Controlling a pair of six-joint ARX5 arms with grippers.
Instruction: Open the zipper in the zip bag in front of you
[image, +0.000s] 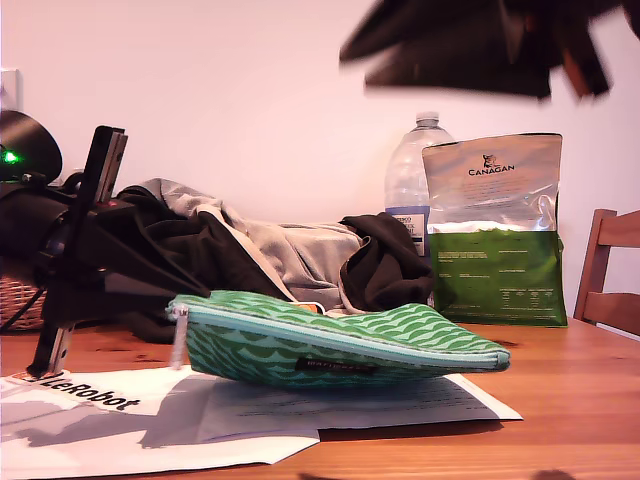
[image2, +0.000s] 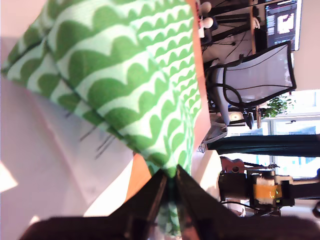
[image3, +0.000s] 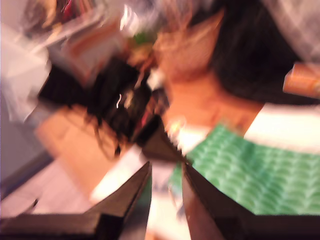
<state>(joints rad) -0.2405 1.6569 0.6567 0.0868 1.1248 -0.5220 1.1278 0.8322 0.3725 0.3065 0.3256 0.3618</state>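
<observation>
On the wooden tabletop (image: 570, 400), my first gripper (image2: 170, 192) pinches the zip bag (image: 340, 345); my second gripper (image3: 165, 175) hovers slightly parted, blurred.

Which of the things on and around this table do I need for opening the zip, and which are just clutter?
Needed:
- zip bag, one end clamped in my first gripper
- zipper, pull tab hanging at the exterior view's left end
- my second gripper, open above the table

Clutter:
- foil bag
- water bottle
- heap of clothes
- papers
- chair

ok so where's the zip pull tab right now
The pull tab hangs off the zip bag end at the exterior view's left, over the white papers, beside the black arm.
</observation>
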